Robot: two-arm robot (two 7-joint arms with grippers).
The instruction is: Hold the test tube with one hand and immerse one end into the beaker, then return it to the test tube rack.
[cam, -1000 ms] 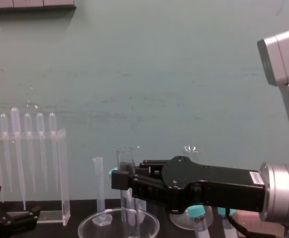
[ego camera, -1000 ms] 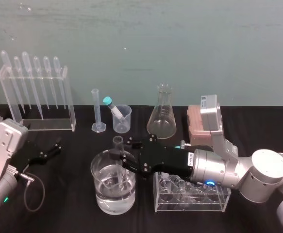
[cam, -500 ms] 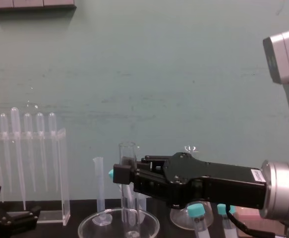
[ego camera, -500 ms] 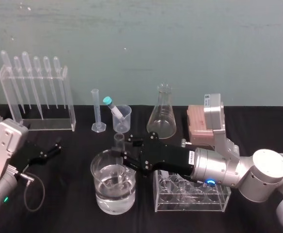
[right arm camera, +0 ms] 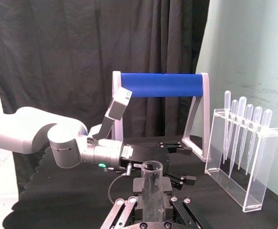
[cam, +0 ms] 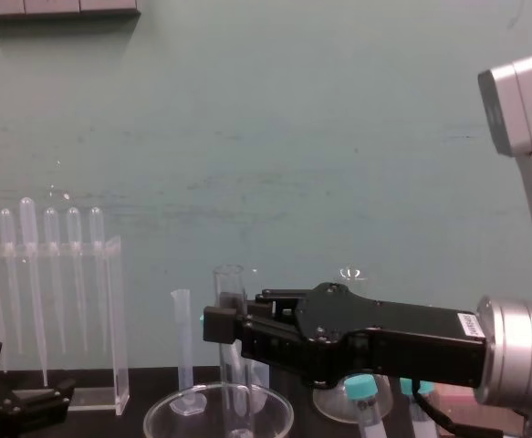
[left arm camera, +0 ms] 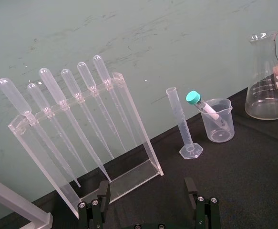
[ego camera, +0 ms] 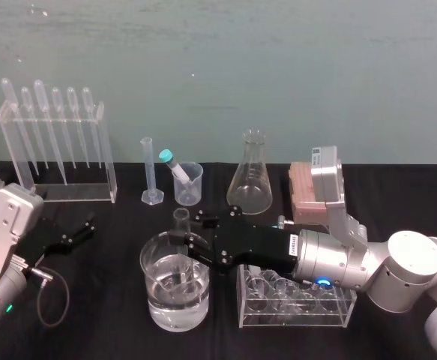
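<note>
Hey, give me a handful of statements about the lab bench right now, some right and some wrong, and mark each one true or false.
1. The right gripper holds the test tube upright, with its lower part inside the beaker. True.
2. The left gripper is gripping a pipette. False: it sits open and low at the left side, holding nothing.
3. The beaker is empty. False: it holds clear liquid.
4. Six pipettes stand in the clear stand at the back left. True.
5. The test tube is seated in the test tube rack. False: it is in the right gripper at the beaker, and the rack lies to the right of that.
</note>
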